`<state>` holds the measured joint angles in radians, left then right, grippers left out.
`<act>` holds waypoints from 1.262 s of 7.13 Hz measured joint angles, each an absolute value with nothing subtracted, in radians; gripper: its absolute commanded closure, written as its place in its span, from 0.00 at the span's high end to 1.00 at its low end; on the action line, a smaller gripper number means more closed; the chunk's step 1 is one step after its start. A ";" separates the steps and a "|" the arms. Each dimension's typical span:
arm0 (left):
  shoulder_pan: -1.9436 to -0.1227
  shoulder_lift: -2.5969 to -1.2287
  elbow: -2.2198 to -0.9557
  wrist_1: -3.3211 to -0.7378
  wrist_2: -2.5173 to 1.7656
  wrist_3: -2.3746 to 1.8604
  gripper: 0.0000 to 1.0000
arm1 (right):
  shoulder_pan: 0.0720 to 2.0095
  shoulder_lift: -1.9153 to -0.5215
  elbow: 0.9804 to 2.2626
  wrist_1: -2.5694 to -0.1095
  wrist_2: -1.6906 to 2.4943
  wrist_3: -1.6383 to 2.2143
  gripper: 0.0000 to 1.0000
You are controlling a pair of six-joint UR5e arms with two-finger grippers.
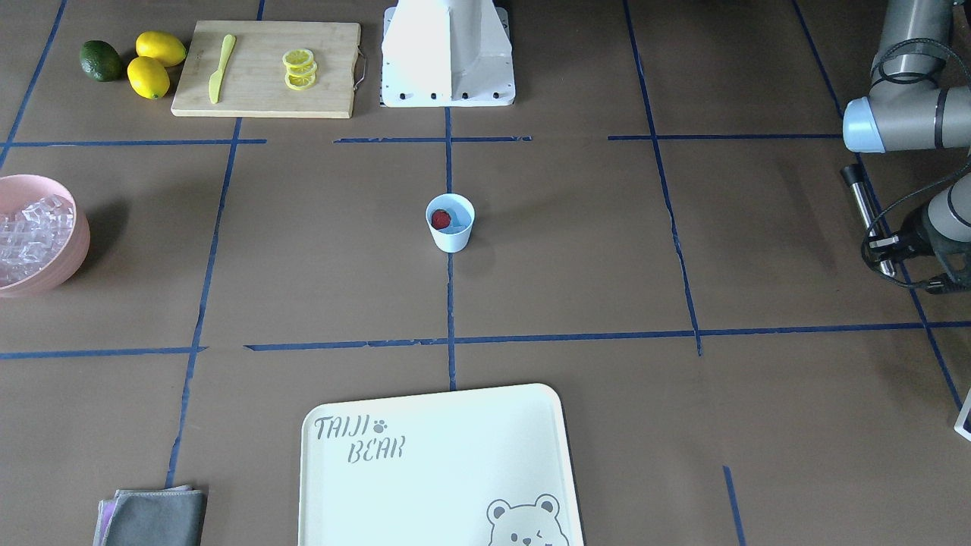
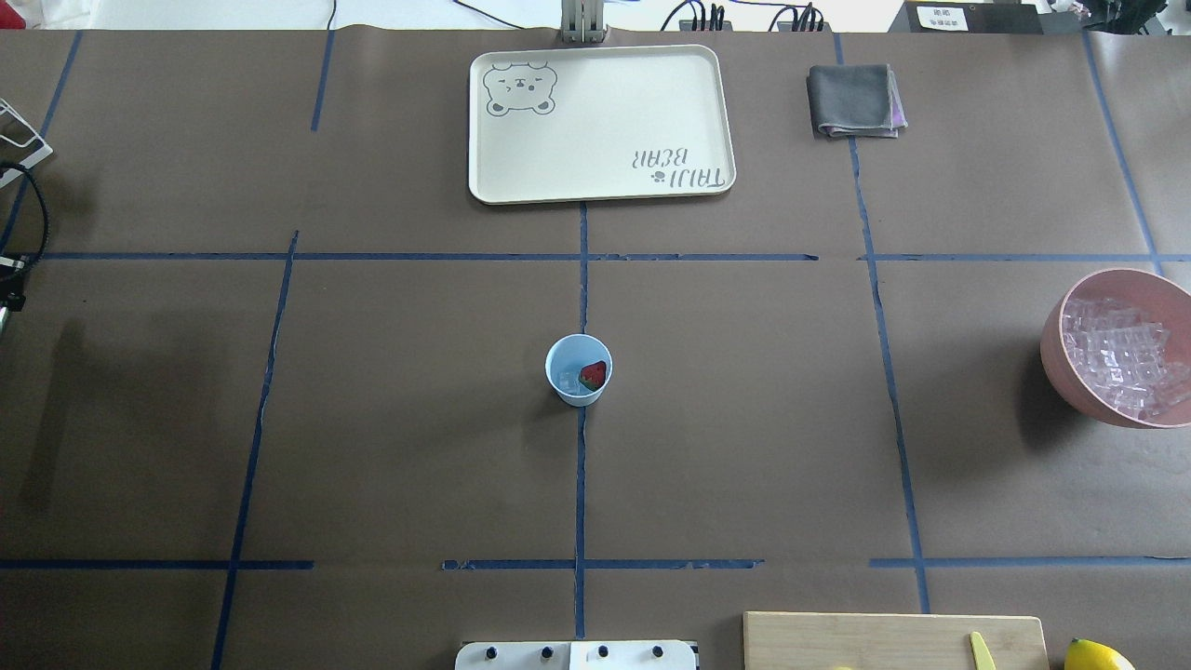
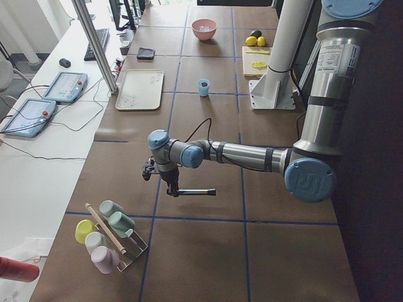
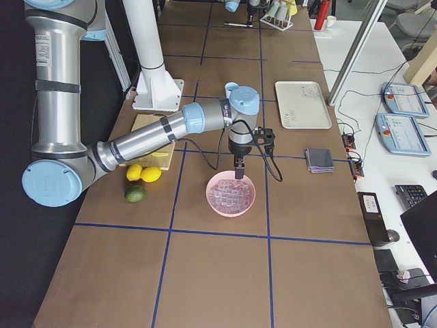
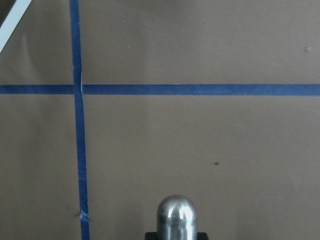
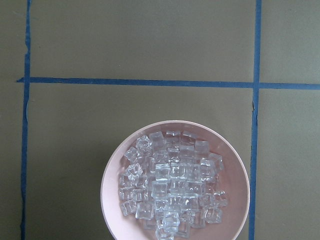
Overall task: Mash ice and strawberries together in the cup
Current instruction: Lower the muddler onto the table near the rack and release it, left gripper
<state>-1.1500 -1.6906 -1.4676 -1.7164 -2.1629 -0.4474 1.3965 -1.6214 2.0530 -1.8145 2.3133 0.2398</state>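
**One cup, one berry, one arm waiting**

One cup [image 2: 578,369] is standing at the middle of the surface [image 2: 372,419], holding one strawberry [image 2: 593,375]. Beside the berry some ice [image 2: 567,380] is lying, too small to count. Many more cubes are filling the one pink bowl [image 6: 112,200], well apart from the cup. The right tool [image 4: 239,174] is hanging just over that bowl, and I cannot tell whether its jaws are apart or together. The left tool [image 3: 171,187] is clamping one metal muddler [image 3: 196,190], holding it level above the surface, far from the cup. One cutting board [image 1: 265,95] is carrying one yellow knife [image 1: 221,67] and three lemon slices [image 1: 300,68]. Two lemons [image 1: 161,48] and one green fruit [image 1: 101,61] are sitting beside it. One tray [image 1: 440,470] and one folded cloth [image 1: 155,517] are lying at the far edge.
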 measured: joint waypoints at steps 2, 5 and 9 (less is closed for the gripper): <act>-1.151 -1.691 -1.416 -1.773 -2.164 -0.448 0.00 | 1.396 -1.621 2.053 -1.814 2.313 0.244 1.00; -1.144 -1.690 -1.402 -1.786 -2.164 -0.445 0.03 | 1.396 -1.620 2.053 -1.813 2.313 0.247 1.00; -1.137 -1.691 -1.392 -1.786 -2.164 -0.442 0.09 | 1.396 -1.620 2.051 -1.813 2.313 0.246 1.00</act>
